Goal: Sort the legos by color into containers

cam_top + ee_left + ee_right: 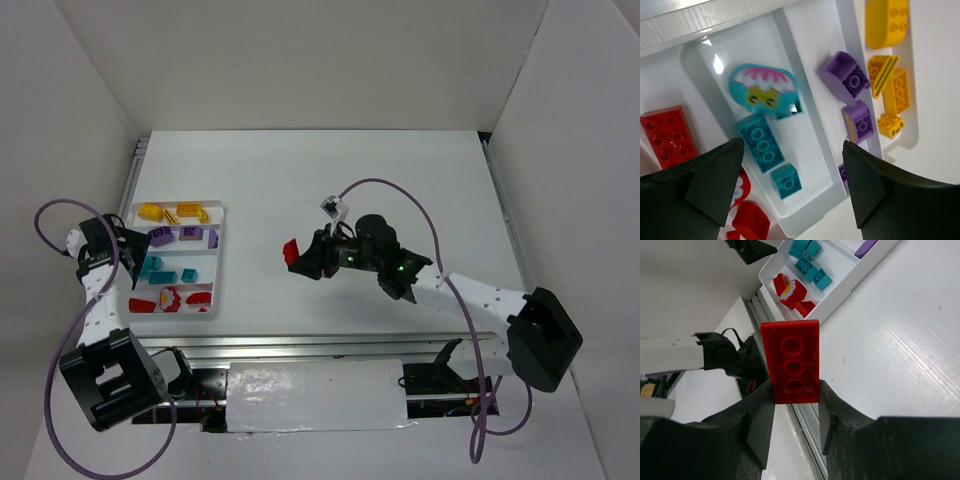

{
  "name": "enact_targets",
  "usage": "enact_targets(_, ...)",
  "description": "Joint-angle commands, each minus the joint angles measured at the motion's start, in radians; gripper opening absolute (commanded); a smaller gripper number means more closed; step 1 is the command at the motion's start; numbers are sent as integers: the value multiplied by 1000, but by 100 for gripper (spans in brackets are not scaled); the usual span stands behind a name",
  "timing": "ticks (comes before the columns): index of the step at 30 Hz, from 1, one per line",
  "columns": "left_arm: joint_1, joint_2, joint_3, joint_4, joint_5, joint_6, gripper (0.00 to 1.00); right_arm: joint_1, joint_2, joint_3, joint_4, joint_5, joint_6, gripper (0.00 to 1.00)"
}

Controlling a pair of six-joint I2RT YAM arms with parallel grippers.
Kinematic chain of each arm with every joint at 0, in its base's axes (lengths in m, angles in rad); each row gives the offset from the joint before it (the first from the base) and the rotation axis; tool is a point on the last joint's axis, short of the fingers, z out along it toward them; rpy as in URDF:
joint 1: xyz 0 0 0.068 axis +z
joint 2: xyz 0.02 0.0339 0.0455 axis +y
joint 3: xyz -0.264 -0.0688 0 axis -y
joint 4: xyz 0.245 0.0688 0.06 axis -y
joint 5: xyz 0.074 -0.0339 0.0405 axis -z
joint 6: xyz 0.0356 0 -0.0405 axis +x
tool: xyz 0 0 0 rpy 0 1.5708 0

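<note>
The white tray (218, 290) lies at the left, with yellow legos (187, 211) in its far row, then purple (160, 236), teal (157, 270) and red (171, 298) ones. My left gripper (128, 250) hangs open over the tray's left end. In the left wrist view its fingers (715, 175) straddle the teal row, where a small teal brick (786, 181) lies loose beside a longer teal brick (760, 141). Mid-table, my right gripper (303, 262) is shut on a flat red brick (792, 360), held above the table right of the tray (840, 270).
An aluminium rail (300, 345) runs along the near table edge, with a shiny sheet (315, 395) below it. White walls close in the left, right and back. Purple cables (400, 195) loop over both arms.
</note>
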Motion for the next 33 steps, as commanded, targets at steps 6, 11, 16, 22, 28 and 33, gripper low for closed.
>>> enact_targets(6,0,-269,180,-164,-47,210,96,152,374,365,-172,91,-77,0)
enact_targets(11,-7,-403,235,-197,-56,311,95,227,626,635,-261,77,-83,0)
enact_targets(16,-23,-514,136,-54,138,354,99,293,774,826,-330,100,-115,0)
enact_targets(22,-26,-541,156,-3,460,370,100,347,979,1123,-473,145,-146,4)
enact_targets(28,-73,-523,215,-57,464,408,99,387,1100,1320,-580,208,-164,15)
enact_targets(33,-101,-500,295,-121,397,411,100,387,1185,1440,-628,246,-179,23)
